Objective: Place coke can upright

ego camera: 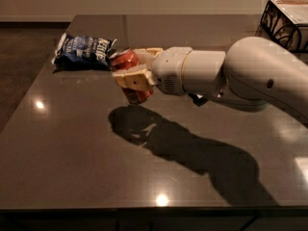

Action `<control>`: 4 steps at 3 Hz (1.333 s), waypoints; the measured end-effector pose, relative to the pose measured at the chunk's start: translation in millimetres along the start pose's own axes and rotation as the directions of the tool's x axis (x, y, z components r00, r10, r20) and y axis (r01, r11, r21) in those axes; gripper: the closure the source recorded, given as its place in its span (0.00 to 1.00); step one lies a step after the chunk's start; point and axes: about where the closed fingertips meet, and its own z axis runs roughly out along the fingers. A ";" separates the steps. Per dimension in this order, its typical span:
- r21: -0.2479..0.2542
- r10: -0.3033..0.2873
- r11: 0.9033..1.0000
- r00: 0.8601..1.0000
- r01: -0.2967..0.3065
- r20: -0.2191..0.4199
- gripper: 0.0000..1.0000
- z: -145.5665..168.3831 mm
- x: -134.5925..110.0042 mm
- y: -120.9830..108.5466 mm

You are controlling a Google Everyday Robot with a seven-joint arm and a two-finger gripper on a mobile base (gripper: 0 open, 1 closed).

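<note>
The coke can (pixel 126 61) is a small red can with silver ends. It is held in the air above the dark table (pixel 72 143), tilted, with its top end toward the upper left. My gripper (pixel 134 71) is shut on the can, one tan finger (pixel 134 79) across its front and the other behind it. The white arm reaches in from the right. The can's shadow lies on the table just below it.
A blue chip bag (pixel 83 51) lies at the back left of the table, close to the can. A wire basket (pixel 287 23) stands at the back right corner. A green bag is mostly hidden behind the arm.
</note>
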 end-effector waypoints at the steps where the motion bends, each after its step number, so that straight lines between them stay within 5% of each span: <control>1: -0.054 0.011 0.999 0.993 -0.005 0.115 1.00 7.5 0.6 8.6; 4: -0.094 0.042 0.995 0.960 -0.016 0.277 1.00 17.1 19.2 18.1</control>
